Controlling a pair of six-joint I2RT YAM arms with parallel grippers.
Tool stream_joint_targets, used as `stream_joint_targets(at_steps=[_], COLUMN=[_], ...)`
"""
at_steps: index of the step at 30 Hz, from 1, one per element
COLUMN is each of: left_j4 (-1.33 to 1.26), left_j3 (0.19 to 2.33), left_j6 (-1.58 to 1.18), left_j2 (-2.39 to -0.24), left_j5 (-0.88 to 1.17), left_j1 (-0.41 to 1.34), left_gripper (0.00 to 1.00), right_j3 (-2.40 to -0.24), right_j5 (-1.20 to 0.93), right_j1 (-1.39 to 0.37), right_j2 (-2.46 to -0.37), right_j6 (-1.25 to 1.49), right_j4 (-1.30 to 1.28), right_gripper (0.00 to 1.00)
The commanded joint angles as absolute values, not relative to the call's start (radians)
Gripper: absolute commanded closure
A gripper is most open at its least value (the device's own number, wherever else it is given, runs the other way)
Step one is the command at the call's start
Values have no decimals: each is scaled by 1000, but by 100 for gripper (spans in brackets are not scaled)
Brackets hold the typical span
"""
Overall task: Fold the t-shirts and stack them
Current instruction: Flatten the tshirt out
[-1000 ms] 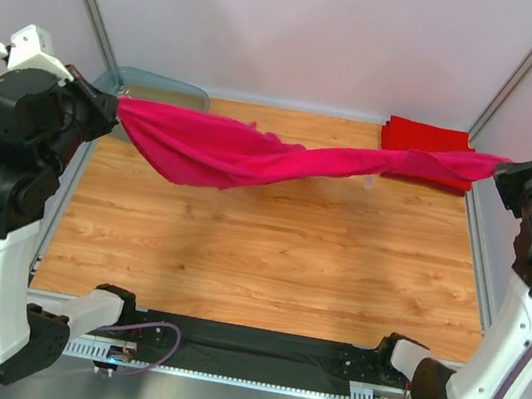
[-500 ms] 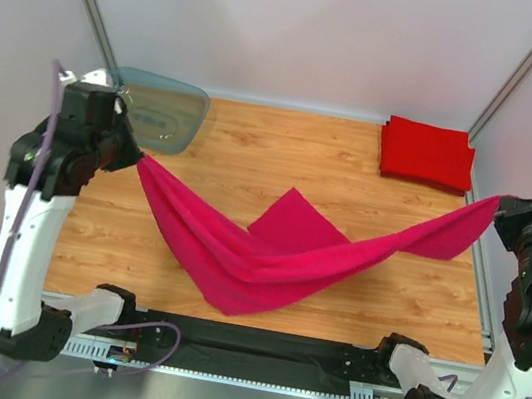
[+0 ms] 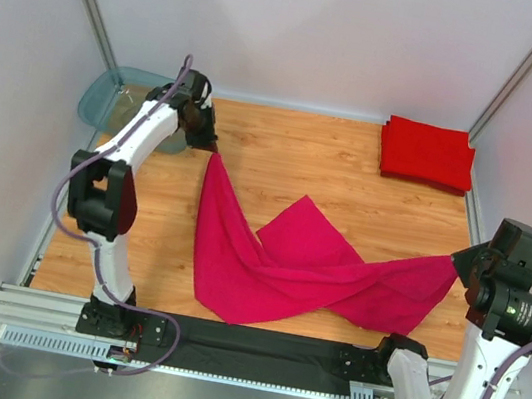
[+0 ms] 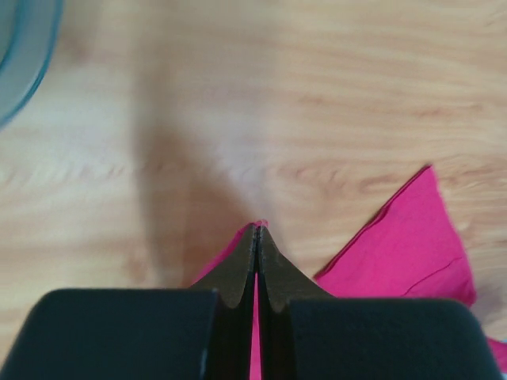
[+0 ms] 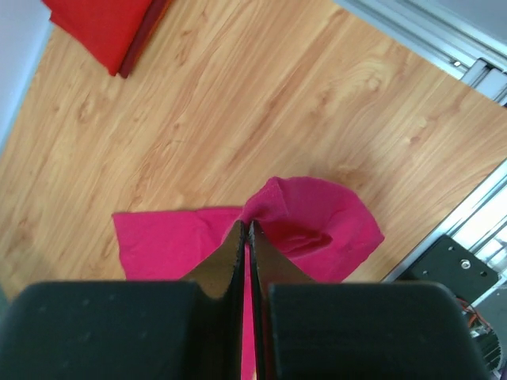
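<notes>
Wooden tabletop (image 3: 369,191) with magenta t-shirt (image 3: 275,272) draped across its near half.
Left gripper (image 3: 215,150) and right gripper (image 3: 457,261) each pinch one end of it; folded red t-shirts (image 3: 425,152) lie at the far right corner.

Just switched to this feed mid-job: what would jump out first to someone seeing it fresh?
A magenta t-shirt sprawls across the middle of the table, stretched between the left fingers at far left and the right fingers at the near right edge, both shut on it. A folded red stack sits in the far right corner.
</notes>
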State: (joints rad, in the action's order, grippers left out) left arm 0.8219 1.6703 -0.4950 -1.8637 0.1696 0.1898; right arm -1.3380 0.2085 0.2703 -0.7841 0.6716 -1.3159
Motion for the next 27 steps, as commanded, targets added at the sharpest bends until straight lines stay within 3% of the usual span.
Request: stream_joint_targets(at_steps=[1,5,8,19,27], left_j4=[628,617,663,942,1164], left_j3=[1843,2000,2080,2033,2071], left_j6=[-466,-480,-489,-402,-446], left_j2=[-1942,-2061,-2046,-1614,-1327], left_j5=[342,422,372,-72,-242], left_j1=[189,189,205,235,276], left_gripper=[100,100,100,100,100], right_j3=[-1328,-1319,-1322,-1581,-1629], right_j5=[327,328,328,428,400], right_j1=[270,270,270,270,268], right_j2=[-776,-813,-819,-919,-923], right_j6=[670,695,709,732,703], right_j4=[-1209,-1203,-1204,-1347,-1348], right_gripper=[100,100,100,100,100])
